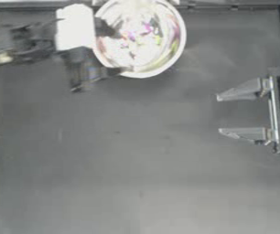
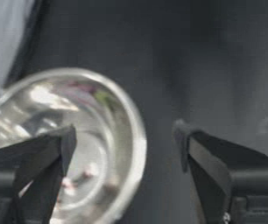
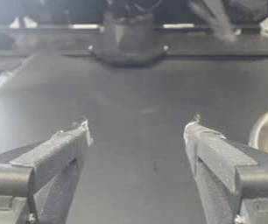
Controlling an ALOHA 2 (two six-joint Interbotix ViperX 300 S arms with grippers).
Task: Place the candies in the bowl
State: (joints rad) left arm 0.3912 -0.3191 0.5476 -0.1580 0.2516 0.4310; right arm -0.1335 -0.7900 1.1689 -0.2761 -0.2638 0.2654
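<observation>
The left gripper [image 2: 125, 144] hangs at the bowl's [image 1: 167, 59] rim — jaws wide apart, empty, one over the bowl, one outside it. Candies [image 1: 139, 34] lie inside. Across the table [image 1: 136, 173], the right gripper [image 1: 225, 114] waits — jaws spread, empty.

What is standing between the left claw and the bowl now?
Nothing visible. The left claw hangs open at the bowl's rim, one jaw over the inside, one outside. Coloured candies already lie inside. The right claw waits open at the table's right edge.
</observation>
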